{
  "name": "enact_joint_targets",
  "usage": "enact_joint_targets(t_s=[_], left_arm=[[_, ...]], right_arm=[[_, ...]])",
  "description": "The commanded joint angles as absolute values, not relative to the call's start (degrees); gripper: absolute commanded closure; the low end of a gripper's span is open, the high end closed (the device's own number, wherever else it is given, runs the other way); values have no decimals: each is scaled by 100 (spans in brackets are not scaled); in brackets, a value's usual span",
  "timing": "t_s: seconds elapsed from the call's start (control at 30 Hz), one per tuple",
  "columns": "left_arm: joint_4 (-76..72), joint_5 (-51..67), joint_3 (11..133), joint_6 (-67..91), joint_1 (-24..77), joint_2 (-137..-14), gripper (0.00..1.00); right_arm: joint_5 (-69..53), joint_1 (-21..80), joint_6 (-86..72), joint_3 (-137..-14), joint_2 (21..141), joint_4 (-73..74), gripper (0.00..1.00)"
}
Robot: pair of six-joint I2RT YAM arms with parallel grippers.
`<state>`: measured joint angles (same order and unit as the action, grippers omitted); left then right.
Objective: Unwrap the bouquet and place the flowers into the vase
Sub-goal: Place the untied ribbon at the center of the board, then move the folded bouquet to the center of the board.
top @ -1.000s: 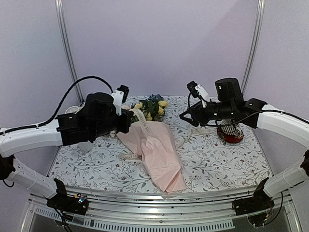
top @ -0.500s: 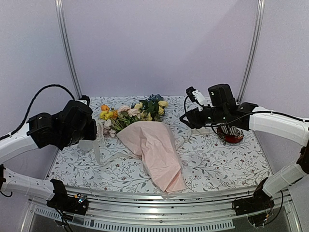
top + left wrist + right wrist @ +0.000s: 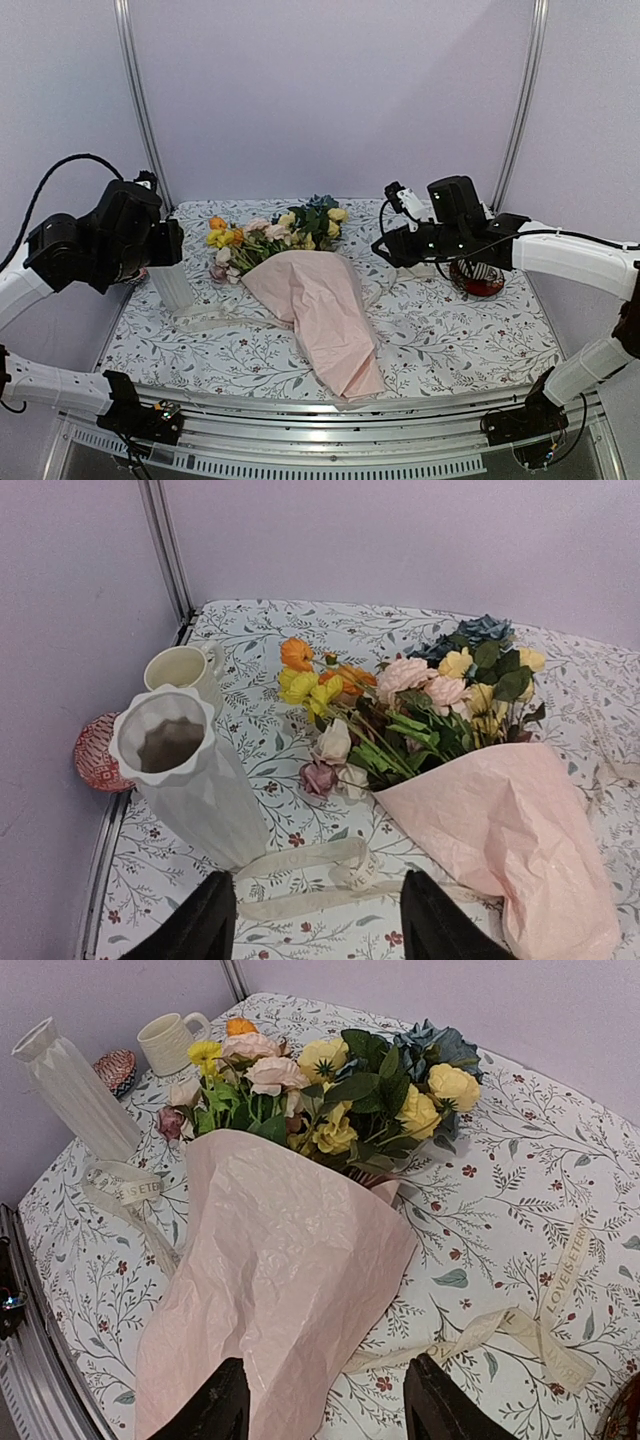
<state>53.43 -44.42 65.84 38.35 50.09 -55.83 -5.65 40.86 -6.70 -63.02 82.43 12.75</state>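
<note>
Lying mid-desk (image 3: 450, 330), the bouquet (image 3: 318, 305) is a crinkled pale pink paper cone, with the flowers (image 3: 270, 235) spilling from its far mouth. A cream ribbon (image 3: 310, 865) trails flat by the base of the vase (image 3: 190, 780), ridged white ceramic at the desk's left. The left fingers (image 3: 200, 930) hang apart above the ribbon, holding nothing. The right fingers (image 3: 215, 1405) hover spread and empty over the paper.

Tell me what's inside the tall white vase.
Through the mouth of the vase only bare inner wall shows, no stems; the flowers lie on the table in the pink wrapping paper. The vase's bottom is lost in shadow.
</note>
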Motion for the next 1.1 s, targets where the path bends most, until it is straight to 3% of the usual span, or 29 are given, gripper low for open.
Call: enact_joint_targets(t_s=[0.0,0.27,0.4,0.7,0.83,0.93,1.07], left_arm=[[5549,-4593,6815,3768,4913,-5411,40],[3418,-2676,5667,3253,4881,-5396,14],[2243,-1651,5024,3506,4795,-5930,8],[490,-513,4242,4025,4746,-7127,5],[-59,-255,3998,4198,4660,-7528,3],[-397,-217,3830,4411,4540,-7730,2],[-956,-82,3527,4644,4376,-7864,2]], right_arm=[[-455,4099,-721,-6263,8410,1187,46],[-855,3965,-927,-6280,8824,1076,44],[-1326,3865,-1063,-6291,9115,964,42],[-1957,3726,-1342,-6021,9544,703,28],[-2363,3710,-1540,-5856,9724,448,16],[-2609,3709,-1678,-5744,9822,292,0],[-2768,3724,-1794,-5563,9870,181,1]])
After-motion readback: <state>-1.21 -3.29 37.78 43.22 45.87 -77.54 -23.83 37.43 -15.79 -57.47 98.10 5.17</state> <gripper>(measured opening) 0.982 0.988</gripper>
